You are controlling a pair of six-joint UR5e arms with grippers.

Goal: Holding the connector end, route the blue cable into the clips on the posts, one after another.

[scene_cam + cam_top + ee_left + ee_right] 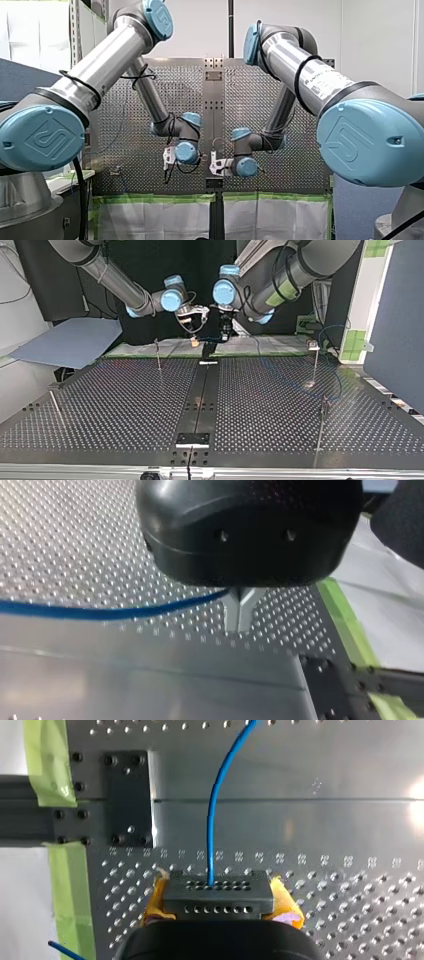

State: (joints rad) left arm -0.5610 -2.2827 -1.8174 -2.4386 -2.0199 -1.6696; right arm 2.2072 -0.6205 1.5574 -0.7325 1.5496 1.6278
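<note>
My right gripper (pixel 218 907) clamps the connector (pixel 218 892) between yellow pads (pixel 286 901) — the blue cable (pixel 215 810) leading out ahead — while my left gripper (pixel 240 611) pinches that cable, likely to guide it toward the posts (pixel 316 365).

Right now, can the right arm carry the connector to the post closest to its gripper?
Probably yes: my right gripper grips the connector, and in the top view nothing stands between it and that post.
</note>
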